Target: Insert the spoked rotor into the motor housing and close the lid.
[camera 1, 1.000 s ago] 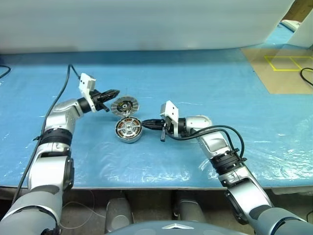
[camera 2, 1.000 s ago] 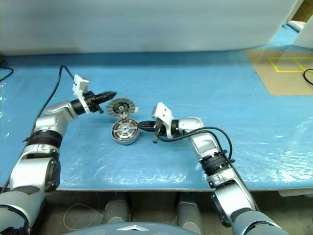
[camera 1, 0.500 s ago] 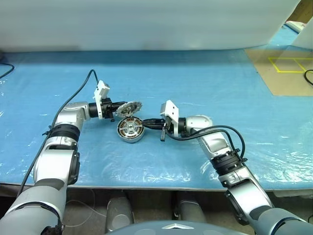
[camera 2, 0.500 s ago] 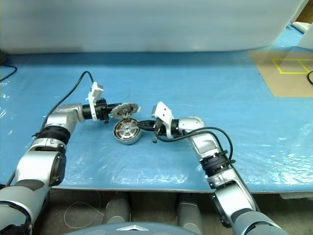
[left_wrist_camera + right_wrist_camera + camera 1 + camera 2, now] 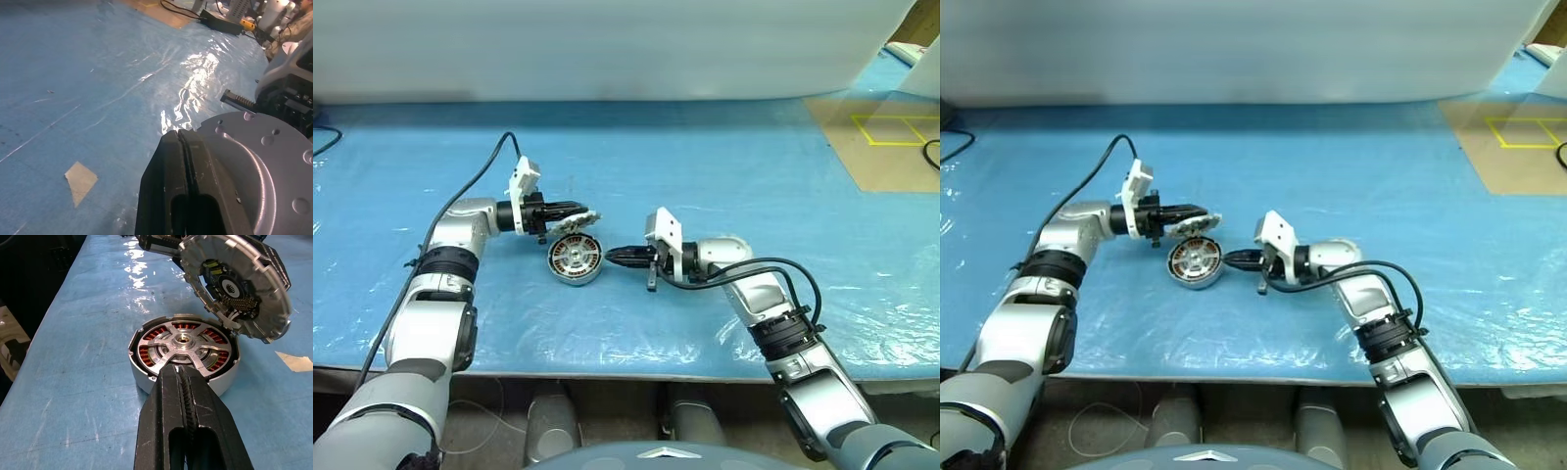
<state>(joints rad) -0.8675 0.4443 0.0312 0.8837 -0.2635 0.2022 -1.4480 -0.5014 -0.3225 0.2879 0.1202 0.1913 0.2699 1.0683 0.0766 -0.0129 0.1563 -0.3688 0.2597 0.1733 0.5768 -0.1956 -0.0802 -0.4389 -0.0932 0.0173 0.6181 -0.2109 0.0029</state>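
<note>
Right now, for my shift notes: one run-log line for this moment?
rotor: seated in motor housing | lid: tilted over housing, left gripper pressing it | right gripper: shut, beside housing

both arms are silver-grey metal shells with black bands at the joints. each ends in a white wrist block and a black two-fingered claw: left claw [image 5: 570,208], right claw [image 5: 619,256]. black cables loop along both forearms.

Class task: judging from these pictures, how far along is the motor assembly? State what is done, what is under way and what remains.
Done: the spoked rotor sits inside the motor housing, silver spokes over the copper windings. Under way: the lid hangs tilted over the housing's far edge, with the shut left pincer against its back. The shut right pincer points at the housing from the other side. Left: lowering the lid flat to close the housing.
</note>
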